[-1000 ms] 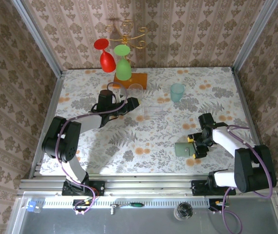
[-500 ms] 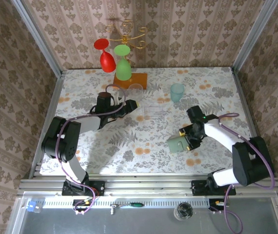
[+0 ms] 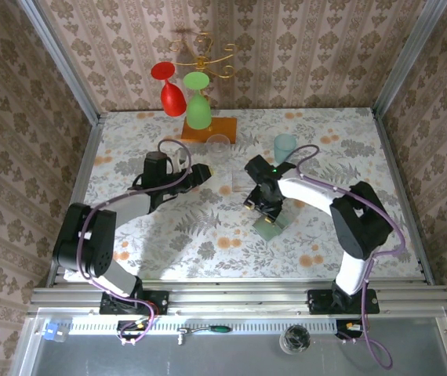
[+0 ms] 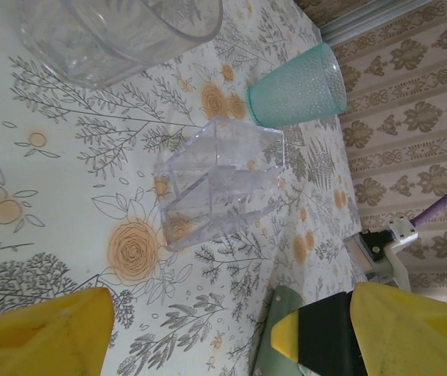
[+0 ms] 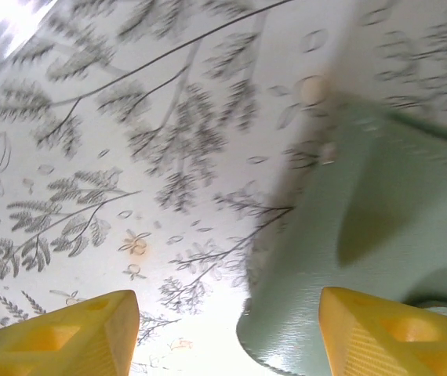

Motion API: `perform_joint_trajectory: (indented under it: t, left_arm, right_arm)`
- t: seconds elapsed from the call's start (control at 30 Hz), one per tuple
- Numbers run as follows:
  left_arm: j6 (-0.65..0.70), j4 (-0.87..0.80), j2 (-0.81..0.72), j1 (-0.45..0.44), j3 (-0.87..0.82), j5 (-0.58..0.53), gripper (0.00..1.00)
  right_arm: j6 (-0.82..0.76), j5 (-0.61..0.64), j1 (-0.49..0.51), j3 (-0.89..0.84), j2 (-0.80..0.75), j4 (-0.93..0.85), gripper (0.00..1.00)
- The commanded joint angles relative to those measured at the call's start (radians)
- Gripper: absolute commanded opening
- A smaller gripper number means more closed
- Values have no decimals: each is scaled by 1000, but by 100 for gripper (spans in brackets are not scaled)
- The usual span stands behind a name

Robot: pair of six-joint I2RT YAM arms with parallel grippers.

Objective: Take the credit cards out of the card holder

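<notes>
Partly between right fingers (image 5: 67, 333), card holder (image 5: 396, 211)

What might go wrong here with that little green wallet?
The pale grey-green folding card holder lies off to one side between the right gripper's fingers, so it may slip free. The clear plastic box and clear drinking glass stand close by and might get knocked over.

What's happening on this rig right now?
The right gripper is down at the card holder near the middle of the table. Its jaws are apart, with one fingertip over the holder and the other over bare table. The holder looks folded shut. The left gripper hovers open and empty, facing a clear plastic box and a teal cup.
</notes>
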Motion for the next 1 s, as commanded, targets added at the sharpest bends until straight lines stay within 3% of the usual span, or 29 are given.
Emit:
perform_joint_trajectory:
  t: [0.0,0.17,0.4,0.7,0.97]
  left_arm:
    - [72,-103,-61,11,-17,-11,80]
    - [103,-170,-120,11,-37,-79,81]
    - [97,-161,-99,11,-31,-85,82]
    - [73,-112,4,11,35,-48,82]
    - [55,-92,39,11,45,-30,82]
  right_arm:
    - [-77,48,23,49,52,-103,63]
    - [-57,130,30,43,13,-161,66]
    - [34,167,12,-73,-105,-143,75]
    - [84,107,-11,-145,-110,-91,100]
    - [109,66,-25,-209,-85,3,100]
